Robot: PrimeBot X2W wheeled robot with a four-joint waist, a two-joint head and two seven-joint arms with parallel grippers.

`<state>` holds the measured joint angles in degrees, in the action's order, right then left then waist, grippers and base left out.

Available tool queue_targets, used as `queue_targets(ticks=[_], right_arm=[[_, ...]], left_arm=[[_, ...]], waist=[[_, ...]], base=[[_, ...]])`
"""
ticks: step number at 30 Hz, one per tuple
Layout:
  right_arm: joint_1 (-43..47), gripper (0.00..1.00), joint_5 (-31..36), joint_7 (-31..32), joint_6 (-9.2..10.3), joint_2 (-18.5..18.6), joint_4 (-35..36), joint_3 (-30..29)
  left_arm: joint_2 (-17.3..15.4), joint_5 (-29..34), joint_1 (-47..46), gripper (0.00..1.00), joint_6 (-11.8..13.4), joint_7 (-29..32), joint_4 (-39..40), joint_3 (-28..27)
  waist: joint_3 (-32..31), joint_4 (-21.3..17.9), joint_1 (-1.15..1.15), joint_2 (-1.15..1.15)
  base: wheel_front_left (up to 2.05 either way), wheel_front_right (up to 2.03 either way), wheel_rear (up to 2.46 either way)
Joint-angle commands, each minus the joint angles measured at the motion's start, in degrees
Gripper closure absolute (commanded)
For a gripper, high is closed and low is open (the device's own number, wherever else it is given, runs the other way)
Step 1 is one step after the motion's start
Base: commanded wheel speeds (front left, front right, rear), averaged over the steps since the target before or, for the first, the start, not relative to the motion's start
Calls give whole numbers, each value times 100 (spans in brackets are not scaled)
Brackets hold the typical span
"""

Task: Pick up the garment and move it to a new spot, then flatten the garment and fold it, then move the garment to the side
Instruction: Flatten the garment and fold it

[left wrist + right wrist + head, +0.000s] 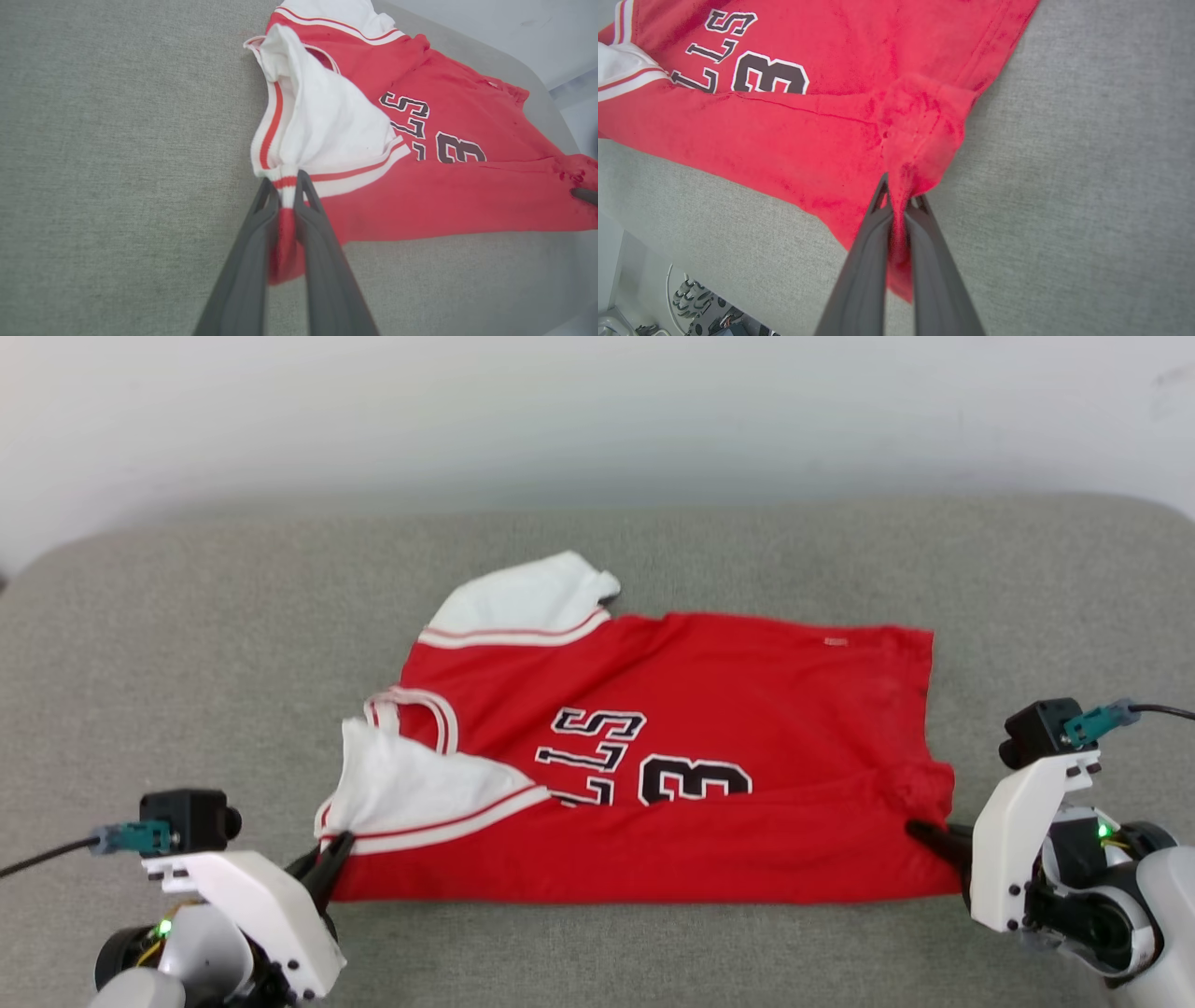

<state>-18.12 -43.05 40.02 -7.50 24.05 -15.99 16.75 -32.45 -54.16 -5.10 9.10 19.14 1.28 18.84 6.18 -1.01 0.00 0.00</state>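
The left tool (334, 855) sits at the garment's near-left corner. Its two dark fingers are pinched narrow on the striped trim of a white sleeve, with a tuck of red cloth caught between them.

From there the garment (691, 709) stretches rightward across the grey woven surface (187, 663). Its long axis runs side to side between the two arms, collar end to the left and hem end to the right. The body lies ahead of both tools, away from the robot. A near strip of red is lapped over the lower part of the black, white-edged lettering.

The cloth looks like a soft, limp knit. It lies mostly flat, though it is rumpled at the white sleeves and puckered at the right corner.

There the right tool (924, 833) is clamped shut on a bunched fold of the red hem. Each arm holds the end nearer to it, so the next move likely needs both to travel together, keeping the near edge taut.
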Motion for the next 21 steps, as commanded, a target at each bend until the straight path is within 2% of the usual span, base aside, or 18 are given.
queue_targets(ticks=[1, 10, 13, 14, 15, 16, 17, 18, 21], right_arm=[[70, 100, -36, -21, 2, 19, 30, 4], [648, 100, -158, 113, 2, 40, 121, -16], [888, 100, -108, 35, 2, -42, 66, -57], [955, 80, -102, -13, 1, -81, 39, -75], [999, 38, -50, -111, 2, -91, 12, -101], [1049, 0, -22, -188, 2, -117, -20, -120], [1079, 0, 22, -296, 1, -145, -24, -126], [1080, 0, 80, -453, 1, -169, 5, -142], [1094, 0, 286, -983, 2, -165, 82, -157]], left_arm=[[-29, -3, 73, 100, 19, -14, 15, -9], [-166, -200, 876, 100, 306, 124, 180, -87], [-55, -300, 997, 100, 275, 121, 80, -43], [3, -322, 997, 100, 257, 85, 16, -34], [49, -346, 973, 98, 233, 80, -80, -8], [89, -338, 922, 52, 195, 60, -159, 21], [147, -359, 854, 3, 174, 15, -232, 2], [173, -367, 798, 0, 147, -8, -306, 1], [194, -289, 687, 0, 135, -149, -476, -46]], waist=[[-200, 10, 0, 0], [-677, 3, 0, 0], [-671, -11, 0, 0], [-661, -15, 0, 0], [-646, -15, 0, 0], [-631, -18, 0, 0], [-616, -29, 0, 0], [-604, -45, 0, 0], [-593, -121, 0, 0]], base=[[0, 0, 0], [0, 0, 0], [0, 0, 0], [0, 0, 0], [0, 0, 0], [0, 0, 0], [0, 0, 0], [0, 0, 0], [0, 0, 0]])
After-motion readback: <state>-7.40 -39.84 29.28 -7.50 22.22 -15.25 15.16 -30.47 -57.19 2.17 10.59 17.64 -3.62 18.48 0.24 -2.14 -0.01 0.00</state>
